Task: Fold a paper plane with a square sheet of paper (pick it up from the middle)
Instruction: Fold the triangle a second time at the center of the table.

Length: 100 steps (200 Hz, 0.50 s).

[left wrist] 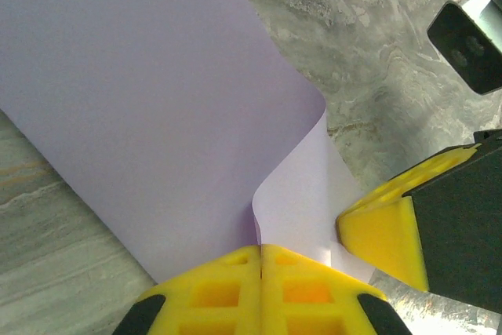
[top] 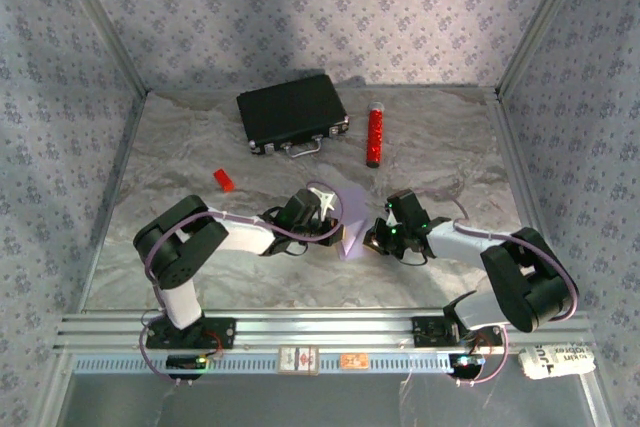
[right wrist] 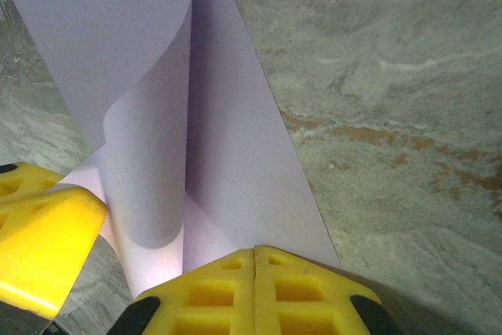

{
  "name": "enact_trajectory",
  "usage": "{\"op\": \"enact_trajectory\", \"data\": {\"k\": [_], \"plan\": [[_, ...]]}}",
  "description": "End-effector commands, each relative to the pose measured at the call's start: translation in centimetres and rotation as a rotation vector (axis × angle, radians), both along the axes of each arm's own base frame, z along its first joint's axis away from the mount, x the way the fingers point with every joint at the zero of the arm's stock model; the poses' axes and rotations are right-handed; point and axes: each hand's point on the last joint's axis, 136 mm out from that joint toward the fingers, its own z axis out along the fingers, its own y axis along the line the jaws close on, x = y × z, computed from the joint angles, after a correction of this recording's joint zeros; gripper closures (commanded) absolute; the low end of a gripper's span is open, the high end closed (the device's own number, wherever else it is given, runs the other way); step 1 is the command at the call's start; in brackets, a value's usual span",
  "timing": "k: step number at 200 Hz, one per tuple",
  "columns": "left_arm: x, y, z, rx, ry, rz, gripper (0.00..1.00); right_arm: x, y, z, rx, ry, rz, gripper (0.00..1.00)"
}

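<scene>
The grey marbled table is seen with a black case, a red cylinder and a small red block lying toward its far side, well apart from the work. Nearer the arms, about the middle of the table, the square sheet of paper is gathered up between the two grippers and bent into a loose curl; no sharp crease is visible. The left gripper is pressed together on the sheet, and the right gripper is likewise pinched on the paper just beside it. The first fold is judged to be in hand and barely begun. For the next move, the two halves are to be brought edge to edge and the bend flattened against the table, with care that the thin paper is not torn between the two pinches
</scene>
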Motion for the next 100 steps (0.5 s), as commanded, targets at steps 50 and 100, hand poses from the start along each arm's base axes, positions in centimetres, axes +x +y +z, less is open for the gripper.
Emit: {"op": "enact_trajectory", "data": {"k": [50,100], "plan": [[1.17,0.09,-0.40,0.014,-0.024,0.020,0.97,-1.32,-1.61,-1.67,-0.086,0.055,-0.004,0.94],[1.30,0.16,-0.61,0.019,-0.027,0.023,0.96,-1.20,-1.50,-1.41,-0.078,0.050,-0.002,0.94]]}}
